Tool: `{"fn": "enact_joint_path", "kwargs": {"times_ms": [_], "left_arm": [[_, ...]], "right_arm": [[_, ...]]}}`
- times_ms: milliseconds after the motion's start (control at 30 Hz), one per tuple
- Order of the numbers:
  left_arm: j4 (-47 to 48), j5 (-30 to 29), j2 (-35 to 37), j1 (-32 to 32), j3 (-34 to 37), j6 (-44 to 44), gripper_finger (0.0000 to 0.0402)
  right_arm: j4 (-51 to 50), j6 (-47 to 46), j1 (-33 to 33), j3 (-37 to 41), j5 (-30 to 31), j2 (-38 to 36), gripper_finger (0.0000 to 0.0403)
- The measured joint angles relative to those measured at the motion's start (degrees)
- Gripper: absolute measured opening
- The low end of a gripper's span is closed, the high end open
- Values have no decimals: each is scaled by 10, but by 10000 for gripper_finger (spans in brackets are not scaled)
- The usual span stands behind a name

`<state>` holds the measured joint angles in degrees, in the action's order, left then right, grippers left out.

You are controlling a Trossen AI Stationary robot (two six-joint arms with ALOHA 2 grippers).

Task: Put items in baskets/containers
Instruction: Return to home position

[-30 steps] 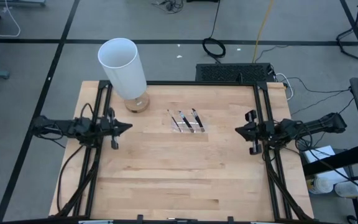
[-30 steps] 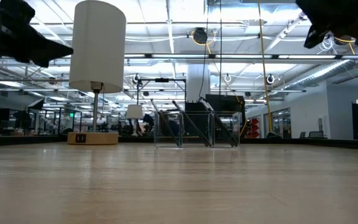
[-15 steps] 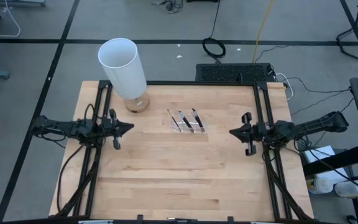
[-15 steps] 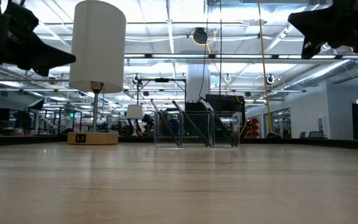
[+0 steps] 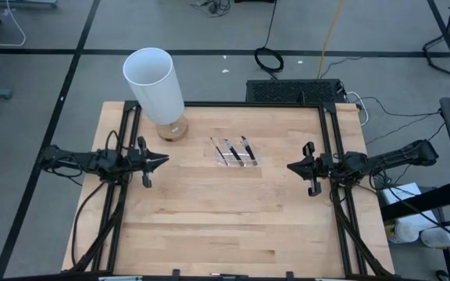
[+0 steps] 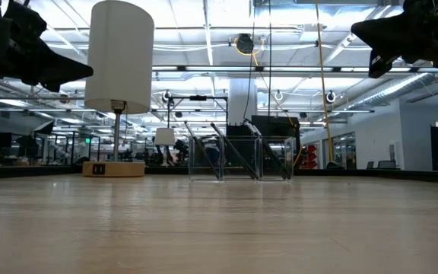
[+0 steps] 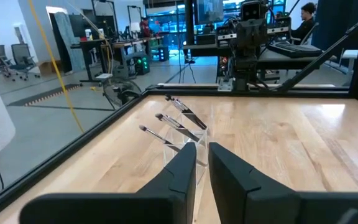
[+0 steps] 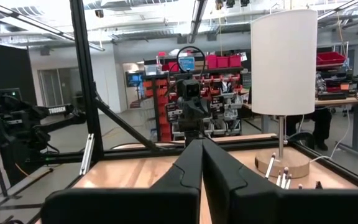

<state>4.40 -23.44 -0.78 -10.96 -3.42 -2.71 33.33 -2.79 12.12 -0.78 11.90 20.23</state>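
Brushes (image 5: 233, 151), three, lean in one clear organizer (image 6: 276, 161); left gripper (image 5: 161, 161) slightly open and right gripper (image 5: 291, 167) shut.

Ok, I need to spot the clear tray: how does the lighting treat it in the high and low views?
High view: the clear tray almost vanishes on the table, only the brushes mark it. Low view: bright ceiling lights behind, its walls faint outlines, left gripper and right gripper dark silhouettes.
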Motion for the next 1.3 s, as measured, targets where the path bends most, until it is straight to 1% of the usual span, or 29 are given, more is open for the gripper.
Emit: {"fn": "enact_joint_path", "kwargs": {"times_ms": [1300], "left_arm": [[0,0,0,0,0,0,53]], "right_arm": [[0,0,0,0,0,0,0]]}}
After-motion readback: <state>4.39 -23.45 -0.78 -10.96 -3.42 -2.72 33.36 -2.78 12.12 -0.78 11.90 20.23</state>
